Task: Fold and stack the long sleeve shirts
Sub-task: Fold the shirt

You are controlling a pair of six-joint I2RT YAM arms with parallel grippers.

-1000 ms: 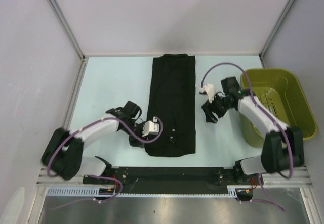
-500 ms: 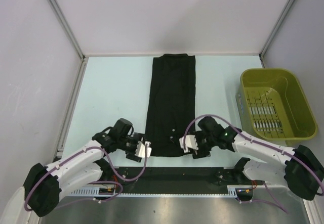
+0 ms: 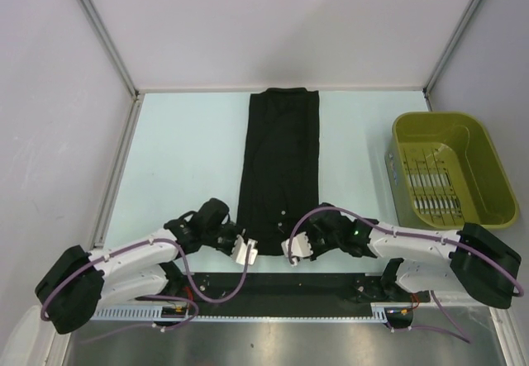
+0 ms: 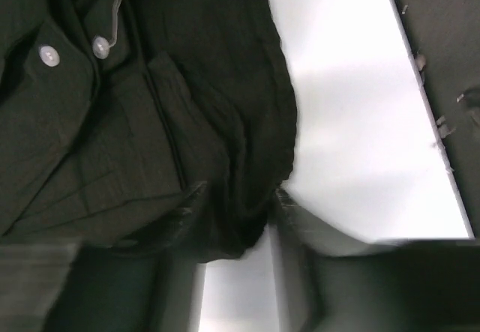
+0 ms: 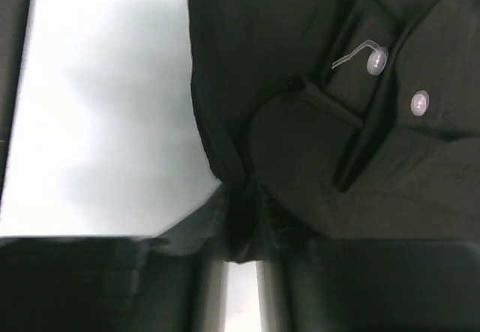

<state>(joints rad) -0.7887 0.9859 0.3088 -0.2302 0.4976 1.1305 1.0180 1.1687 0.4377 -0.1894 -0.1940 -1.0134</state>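
A black long sleeve shirt [image 3: 279, 159] lies on the pale table [image 3: 182, 159], folded into a long narrow strip. It runs from the far edge down the middle to the near edge. An olive-green plastic basket [image 3: 446, 118] stands well apart on the right.

Both arms reach in low from the near side, one to each near corner of the strip. The left gripper [image 3: 246, 248] is at the near left corner and the right gripper [image 3: 292, 245] at the near right corner, with the shirt's near hem between them.

In the left wrist view, the left gripper [image 4: 238, 197] is closing its fingers around a bunched fold of the black cloth, with bare table still showing in the gap between them. The rest of the shirt spreads up and to the left, and two small pale buttons [image 4: 49, 55] show there.

In the right wrist view, the right gripper [image 5: 241, 197] has its fingers drawn close together, pinching a narrow gather of the cloth's edge. The shirt spreads up and to the right, and its buttons [image 5: 376, 61] show on the placket. Bare table lies on the outer side of each grip.
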